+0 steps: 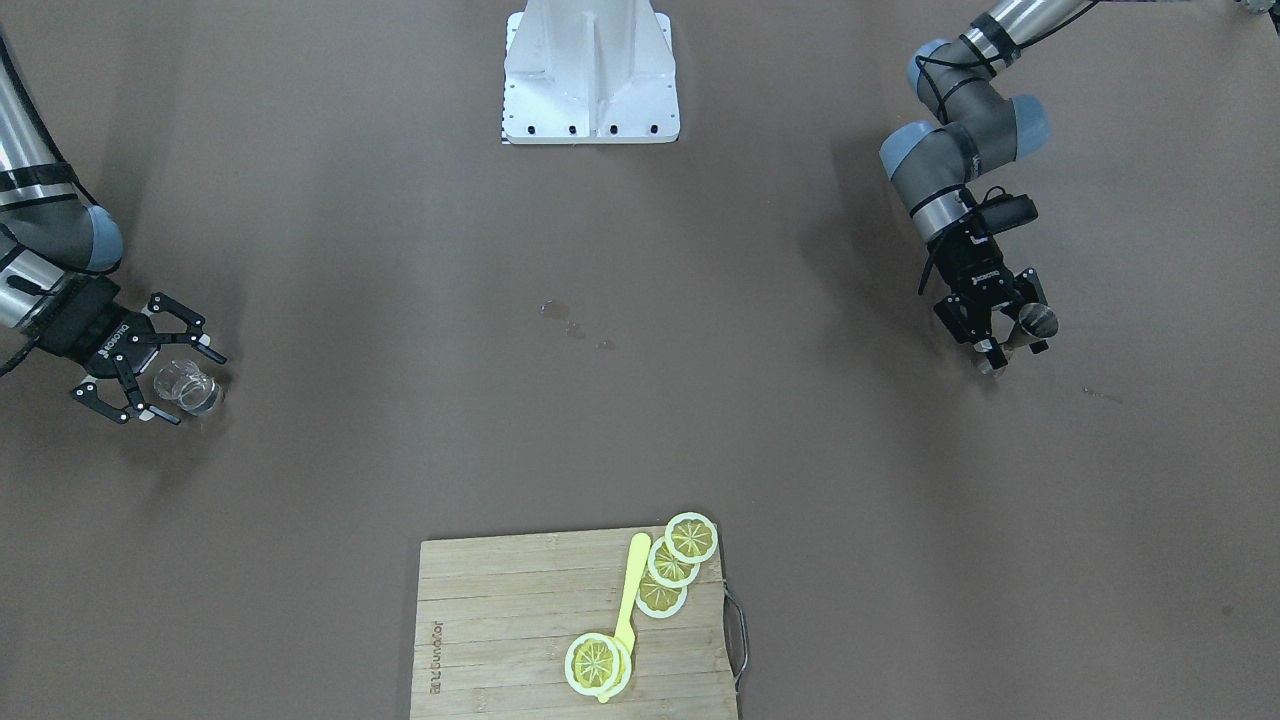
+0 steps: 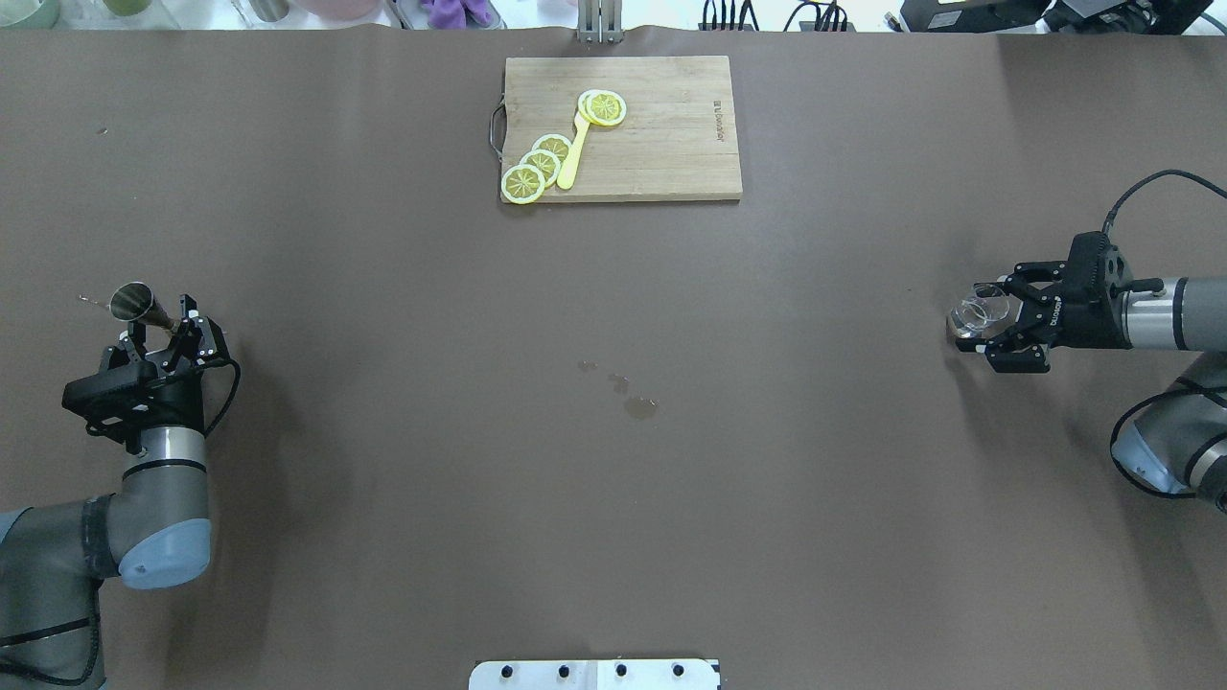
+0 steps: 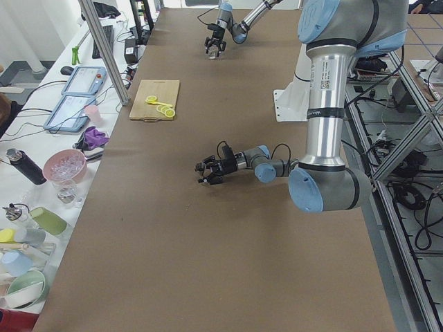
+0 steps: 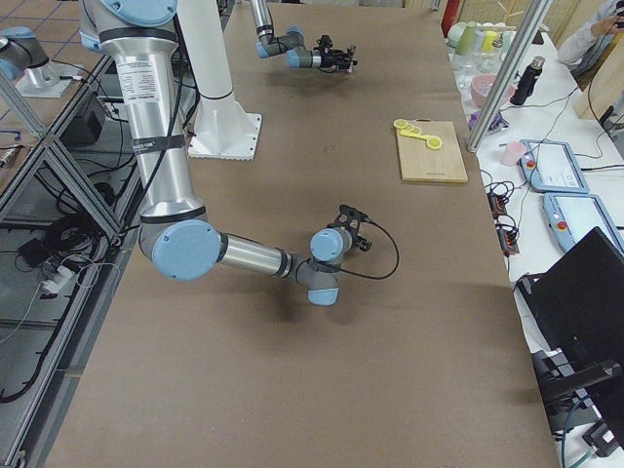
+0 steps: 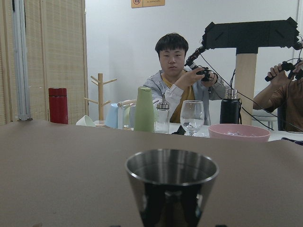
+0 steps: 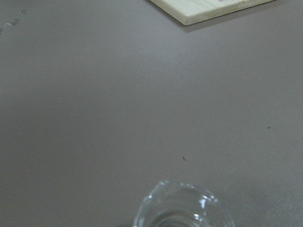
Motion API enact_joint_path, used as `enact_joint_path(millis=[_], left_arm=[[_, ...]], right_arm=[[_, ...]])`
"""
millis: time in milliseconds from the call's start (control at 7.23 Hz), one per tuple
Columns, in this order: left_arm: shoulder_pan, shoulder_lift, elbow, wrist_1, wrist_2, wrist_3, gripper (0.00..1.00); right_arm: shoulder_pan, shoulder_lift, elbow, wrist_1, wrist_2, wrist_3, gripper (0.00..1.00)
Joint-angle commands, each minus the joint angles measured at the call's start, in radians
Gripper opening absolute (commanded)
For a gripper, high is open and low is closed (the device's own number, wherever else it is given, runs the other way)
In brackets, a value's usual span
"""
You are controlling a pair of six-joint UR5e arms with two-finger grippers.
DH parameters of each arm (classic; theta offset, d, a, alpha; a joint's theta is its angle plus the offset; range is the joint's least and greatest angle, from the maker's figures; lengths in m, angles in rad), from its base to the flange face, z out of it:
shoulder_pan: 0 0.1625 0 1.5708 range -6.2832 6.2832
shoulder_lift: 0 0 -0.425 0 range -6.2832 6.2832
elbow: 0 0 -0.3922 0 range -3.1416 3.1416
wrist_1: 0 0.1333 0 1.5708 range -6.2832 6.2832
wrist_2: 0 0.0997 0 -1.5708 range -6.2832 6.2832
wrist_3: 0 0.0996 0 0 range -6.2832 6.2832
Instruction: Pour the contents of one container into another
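The jaws of the right gripper (image 1: pixel 192 388) are standing spread wide, with the small glass pitcher (image 2: pixel 978 316) sitting between their tips at the right end of the worktop (image 2: pixel 613 537). I cannot tell whether they are pressing the glass or only flanking it. The jaws of the left gripper (image 1: pixel 1018 350) are sitting on either side of the lower half of the metal jigger (image 2: pixel 131 299) at the opposite end, and a firm hold is not showing clearly there either. The jigger is standing upright with its mouth up, and the left wrist view is showing its rim but nothing inside.

By my reading, the pour is not yet beginning. The two vessels are sitting well apart and neither one is tipping. Nearly everything is still waiting: securing both, bringing them together, and tilting the pitcher's lip over the jigger's mouth. Whether the pitcher is carrying any liquid is too hard to make out. A few wet spots (image 2: pixel 640 407) are showing near the middle of the worktop.
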Motion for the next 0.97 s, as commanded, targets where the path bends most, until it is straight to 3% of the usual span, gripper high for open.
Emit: enact_joint_path(millis=[0,277,830], left_arm=[[0.000,0.004,-0.002,-0.002,0.002,-0.001,0.54],[0.000,0.004,-0.003,-0.002,0.042,-0.001,0.40],[0.000,0.005,-0.008,0.001,0.042,0.001,0.36]], right_arm=[[-0.003,-0.001,-0.004,0.000,-0.001,0.000,0.89],[-0.004,-0.001,-0.005,0.000,-0.001,0.000,0.87],[-0.004,-0.001,-0.005,0.000,-0.001,0.000,0.77]])
